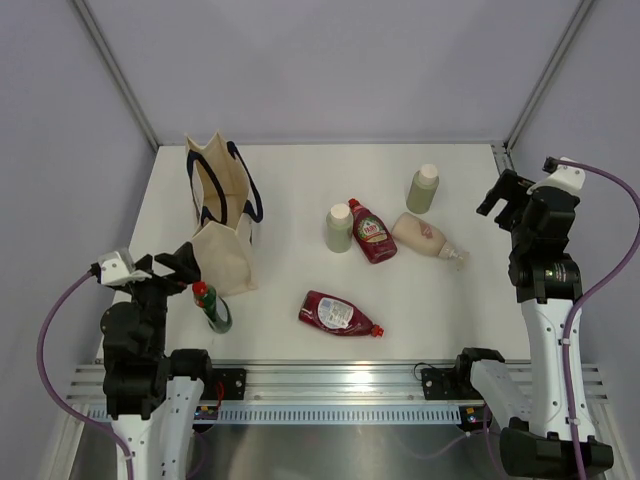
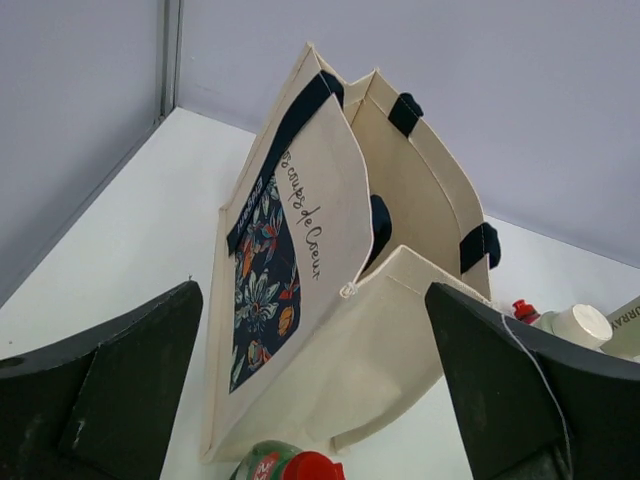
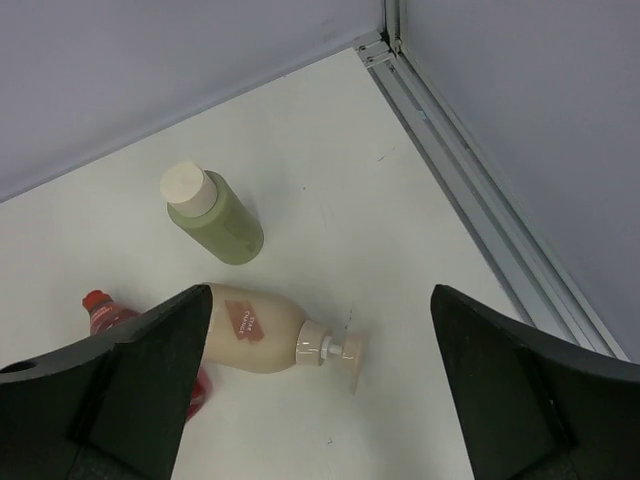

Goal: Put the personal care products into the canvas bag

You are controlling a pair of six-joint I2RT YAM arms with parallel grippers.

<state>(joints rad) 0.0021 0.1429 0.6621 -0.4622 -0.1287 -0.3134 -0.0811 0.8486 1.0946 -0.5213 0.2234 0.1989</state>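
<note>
Left hand (image 1: 183, 266) spread, empty, raised over near-left bench (image 1: 300, 180) corner, just beside upright canvas bag (image 1: 225, 250). Green red-capped bottle (image 1: 214, 310) standing near bag. Far-centre bench open. Beige-pink bottle (image 1: 425, 236) lying right. Right hand (image 1: 501, 196) spread, empty, above right edge.

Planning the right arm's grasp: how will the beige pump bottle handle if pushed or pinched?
The beige pump bottle lies on its side, body rounded: a nudge would probably roll it. Smooth plastic, likely slippery. The thin pump head may flex; grip the body.
</note>
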